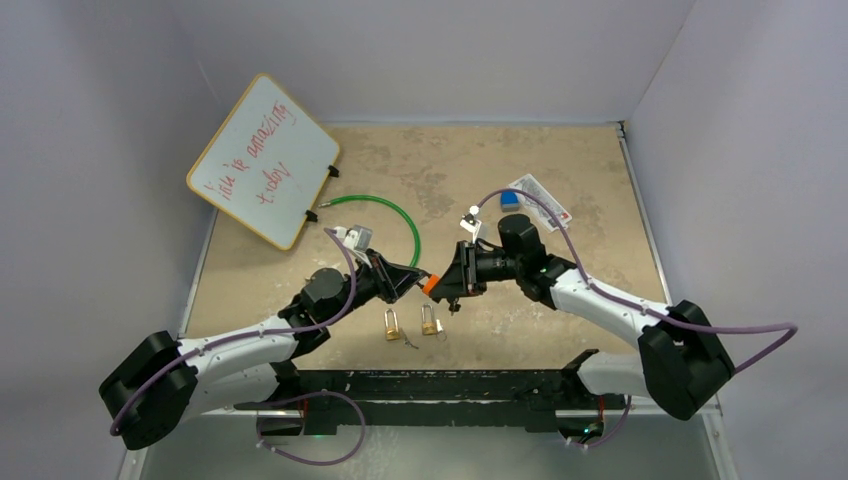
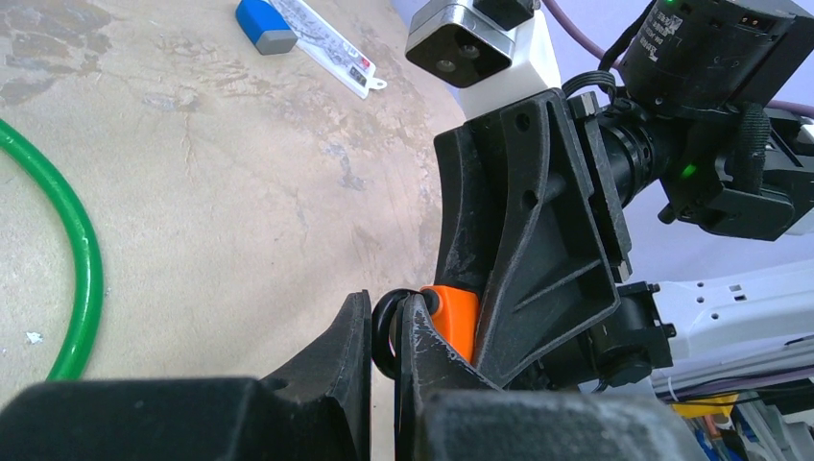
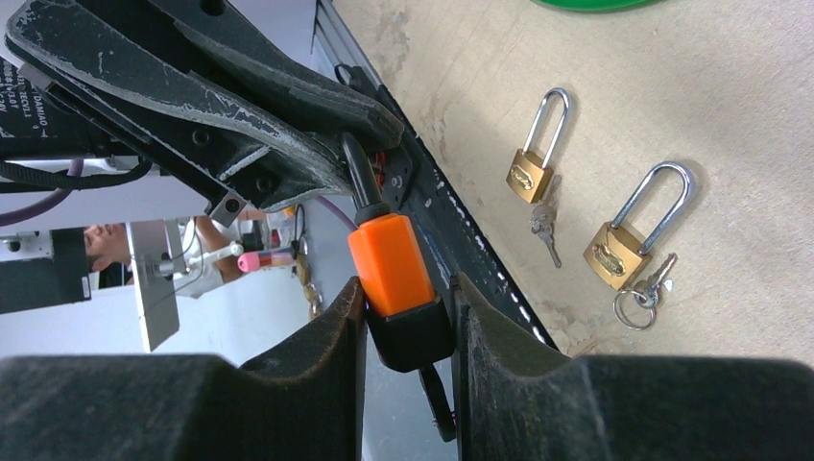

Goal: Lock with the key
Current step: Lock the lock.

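Observation:
An orange padlock (image 1: 431, 284) with a black base is held in the air between both grippers. My left gripper (image 1: 416, 279) is shut on its black shackle (image 2: 386, 331); the orange body (image 2: 451, 322) sits just beyond the fingers. My right gripper (image 3: 408, 327) is shut on the padlock's black base (image 3: 411, 331), with the orange body (image 3: 389, 264) sticking out towards the left gripper. A black key-like part (image 3: 437, 403) hangs under the base between the right fingers. Two brass padlocks (image 3: 530, 173) (image 3: 614, 252) with closed shackles and small keys (image 3: 545, 230) (image 3: 653, 283) lie on the table.
The brass padlocks lie near the front edge in the top view (image 1: 391, 323) (image 1: 429, 320). A whiteboard (image 1: 262, 160) leans at the back left. A green cable loop (image 1: 400, 215) lies mid-table. A blue block on a packet (image 1: 510, 199) lies at the back right.

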You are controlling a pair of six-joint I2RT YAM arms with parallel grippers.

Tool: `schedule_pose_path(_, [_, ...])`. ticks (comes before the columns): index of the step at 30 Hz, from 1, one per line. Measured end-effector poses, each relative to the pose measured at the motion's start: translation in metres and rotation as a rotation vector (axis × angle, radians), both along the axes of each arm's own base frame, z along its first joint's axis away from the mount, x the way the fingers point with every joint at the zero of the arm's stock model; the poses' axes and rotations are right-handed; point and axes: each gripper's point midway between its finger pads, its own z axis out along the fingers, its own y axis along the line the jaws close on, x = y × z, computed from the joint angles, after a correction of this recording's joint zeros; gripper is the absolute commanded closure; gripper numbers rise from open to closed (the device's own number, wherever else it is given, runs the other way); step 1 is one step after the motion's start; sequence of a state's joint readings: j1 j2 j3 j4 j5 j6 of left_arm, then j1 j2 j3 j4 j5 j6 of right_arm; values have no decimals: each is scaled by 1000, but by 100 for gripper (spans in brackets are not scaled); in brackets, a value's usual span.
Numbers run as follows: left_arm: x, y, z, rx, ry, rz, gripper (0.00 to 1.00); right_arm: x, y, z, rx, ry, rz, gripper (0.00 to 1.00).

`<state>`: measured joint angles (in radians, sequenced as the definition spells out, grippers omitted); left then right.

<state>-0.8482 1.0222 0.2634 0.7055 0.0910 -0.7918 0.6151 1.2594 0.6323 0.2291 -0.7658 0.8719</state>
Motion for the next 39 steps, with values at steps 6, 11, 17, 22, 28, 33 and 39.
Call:
schedule_pose_path(6, [1, 0, -1, 4, 3, 8, 100, 1, 1, -1, 3, 11, -2, 100])
schedule_pose_path(11, [2, 3, 3, -29, -11, 27, 100, 3, 4, 4, 23, 9, -5, 100])
schedule_pose_path(17, [5, 8, 9, -96, -10, 64, 100, 6, 10, 8, 62, 15, 8, 100])
schedule_pose_path(22, [6, 9, 9, -124, 1, 79, 100, 6, 11, 7, 64, 14, 10, 100])
schedule_pose_path(28, [6, 10, 10, -132, 2, 80, 100, 6, 11, 8, 66, 11, 11, 100])
schedule_pose_path(33, [6, 10, 8, -127, 6, 84, 100, 6, 12, 6, 59, 17, 11, 100])
schedule_pose_path(39, [8, 13, 14, -141, -6, 103, 100, 9, 15, 10, 67, 8, 19, 100])
